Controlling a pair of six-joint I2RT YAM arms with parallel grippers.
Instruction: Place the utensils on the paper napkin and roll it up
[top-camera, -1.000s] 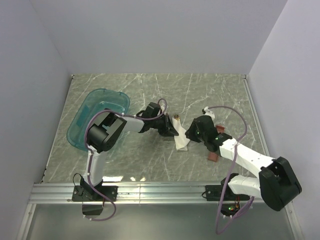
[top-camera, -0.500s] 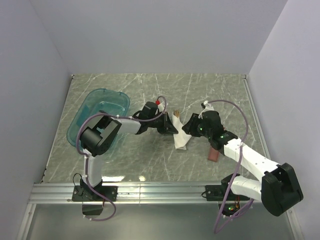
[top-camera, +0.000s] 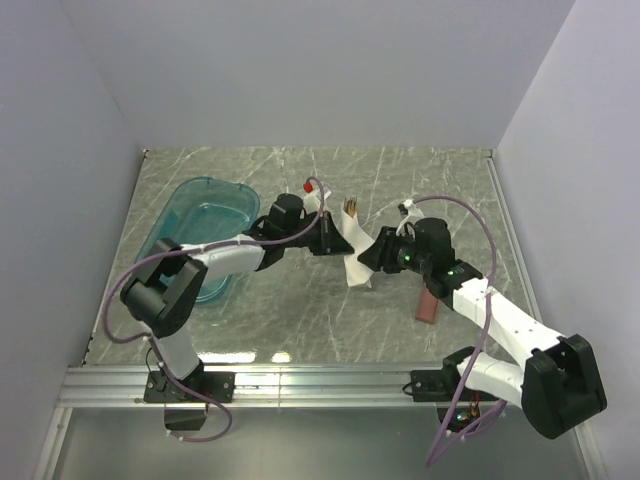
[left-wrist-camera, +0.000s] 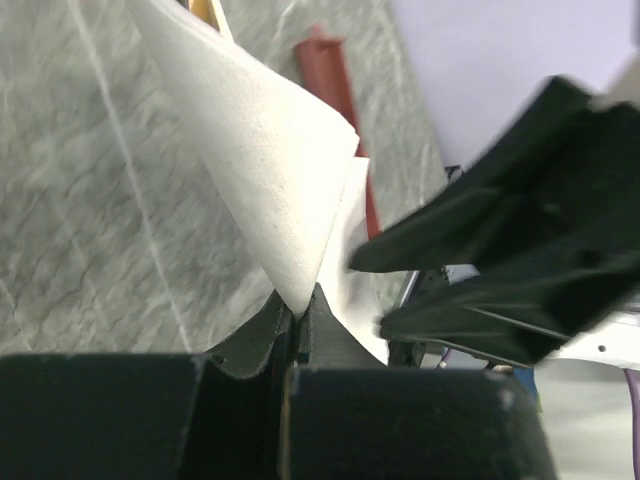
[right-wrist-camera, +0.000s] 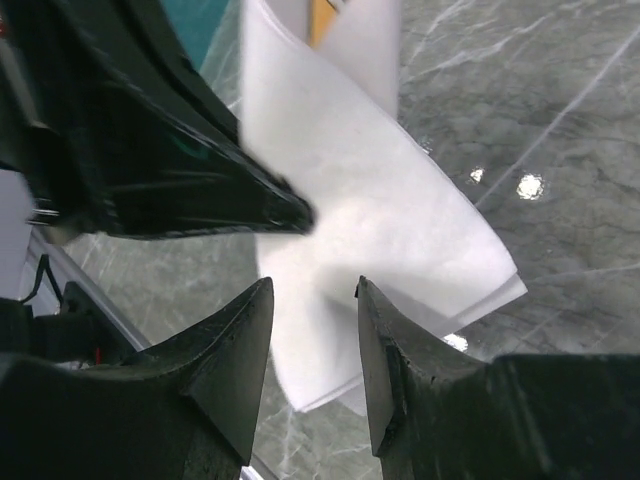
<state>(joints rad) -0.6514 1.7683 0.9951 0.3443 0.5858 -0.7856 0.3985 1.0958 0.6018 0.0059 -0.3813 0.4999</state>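
Observation:
The paper napkin (top-camera: 356, 268) is a folded white bundle held up above the marble table, between both arms. My left gripper (top-camera: 336, 243) is shut on the napkin's (left-wrist-camera: 262, 140) folded edge, which rises from the pinched jaws (left-wrist-camera: 298, 306). The utensils are wrapped inside; only a brownish tip (top-camera: 350, 207) sticks out at the far end, also seen in the wrist views (left-wrist-camera: 206, 10) (right-wrist-camera: 322, 18). My right gripper (top-camera: 374, 256) is open just right of the bundle, its jaws (right-wrist-camera: 315, 290) hovering over the napkin (right-wrist-camera: 390, 210) without gripping it. The left gripper's fingers (right-wrist-camera: 200, 190) cross that view.
A translucent teal tub (top-camera: 196, 240) stands at the left. The long reddish-brown tray (top-camera: 427, 308) lies on the table under the right arm, and shows behind the napkin as a red strip (left-wrist-camera: 340, 95). Walls enclose the table at the back and sides.
The right gripper has opened wider and shifted left towards the bundle. The left arm has stretched farther out, still pinching the napkin, and the bundle has moved slightly away from the bases.

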